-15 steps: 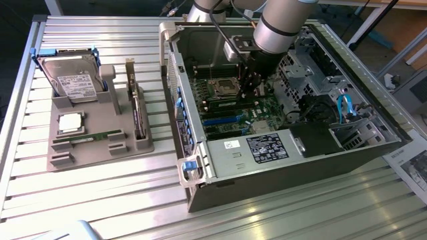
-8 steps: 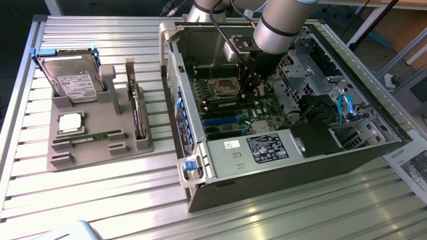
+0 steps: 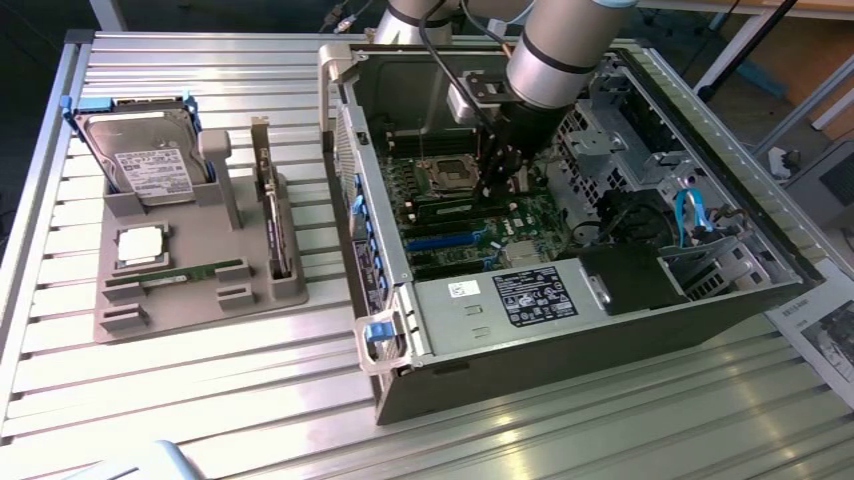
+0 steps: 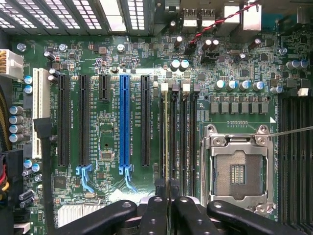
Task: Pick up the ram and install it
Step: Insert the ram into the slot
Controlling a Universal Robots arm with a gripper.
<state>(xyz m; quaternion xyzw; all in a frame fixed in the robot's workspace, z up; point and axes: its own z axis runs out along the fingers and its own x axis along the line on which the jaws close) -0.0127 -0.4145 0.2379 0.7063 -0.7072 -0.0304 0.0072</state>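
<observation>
The ram [image 4: 166, 137] shows edge-on as a thin pale-green strip running along the first of the black memory slots [image 4: 183, 137], beside the open processor socket [image 4: 237, 171]. My gripper [image 4: 167, 188] is shut on its near end, the black fingers [image 4: 155, 205] pressed close on both sides. Whether the stick is seated in the slot I cannot tell. In the exterior view my gripper [image 3: 497, 188] reaches down inside the open computer case [image 3: 561, 300], just over the motherboard [image 3: 467, 225]. A second, similar ram stick [image 3: 187, 272] lies in the grey holder [image 3: 200, 300] outside the case.
The grey holder also carries a hard drive [image 3: 150, 165], a square silver processor [image 3: 142, 245] and an upright expansion card [image 3: 274, 230]. Case walls, a drive cage [image 3: 627, 150] and blue cables [image 3: 687, 215] close in around the arm. Expansion slots [image 4: 124, 122] lie beside the memory slots.
</observation>
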